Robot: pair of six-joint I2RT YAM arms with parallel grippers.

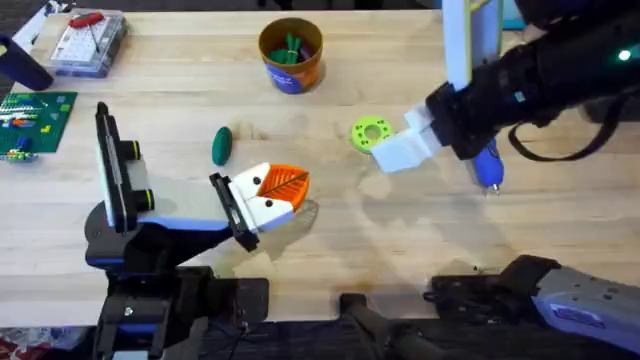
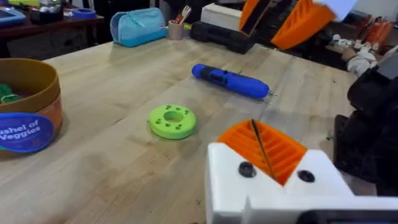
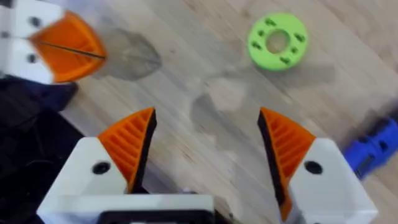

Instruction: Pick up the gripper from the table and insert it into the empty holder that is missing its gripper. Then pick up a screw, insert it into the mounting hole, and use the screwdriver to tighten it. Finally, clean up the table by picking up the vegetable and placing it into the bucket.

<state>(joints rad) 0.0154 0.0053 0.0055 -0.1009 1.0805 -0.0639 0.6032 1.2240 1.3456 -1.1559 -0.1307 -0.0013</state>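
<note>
Jaws apart on the right gripper (image 3: 205,149), bare desk (image 3: 205,106) between the orange pads; jaws together on the left gripper (image 1: 285,188), pads pressed flat. The screwdriver (image 2: 231,81) lies on its side on the desk, metal tip pointing away from the bucket (image 1: 291,55), just beside the right gripper and outside its jaws. The green ring (image 1: 371,133) sits between both grippers. The vegetable (image 1: 221,144) lies near the left gripper, long axis pointing toward the bucket. Bucket label reads "…of Veggies".
</note>
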